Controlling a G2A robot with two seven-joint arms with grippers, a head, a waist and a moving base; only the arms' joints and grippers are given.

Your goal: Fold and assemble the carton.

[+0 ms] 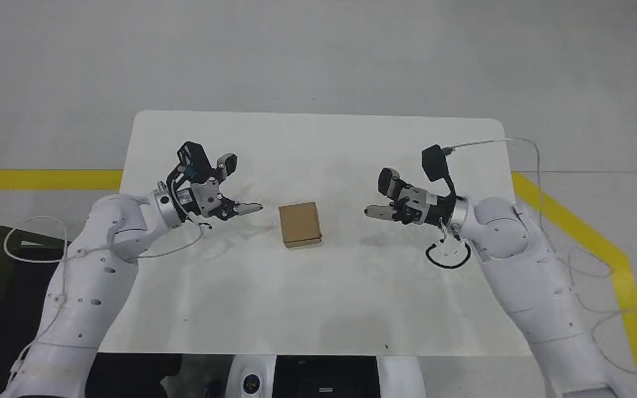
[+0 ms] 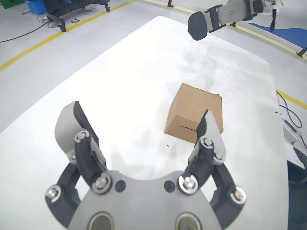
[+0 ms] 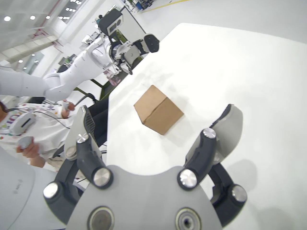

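A small brown carton (image 1: 300, 224) stands closed as a box in the middle of the white table (image 1: 318, 298); the same carton (image 2: 195, 113) (image 3: 158, 109) lies ahead of each wrist camera. My left gripper (image 1: 242, 186) hangs to the left of it, open, with nothing between its fingers (image 2: 82, 120). My right gripper (image 1: 382, 195) hangs to the right of the carton, also open and holding nothing. Neither gripper touches the carton. The right gripper (image 2: 199, 28) appears far off in the left wrist view, and the left gripper (image 3: 148, 44) in the right wrist view.
A black cable loop (image 1: 446, 254) hangs from the right wrist, above the table. Yellow floor lines (image 1: 60, 179) run beside the table. A person with hand controllers (image 3: 24, 130) sits beyond the table edge.
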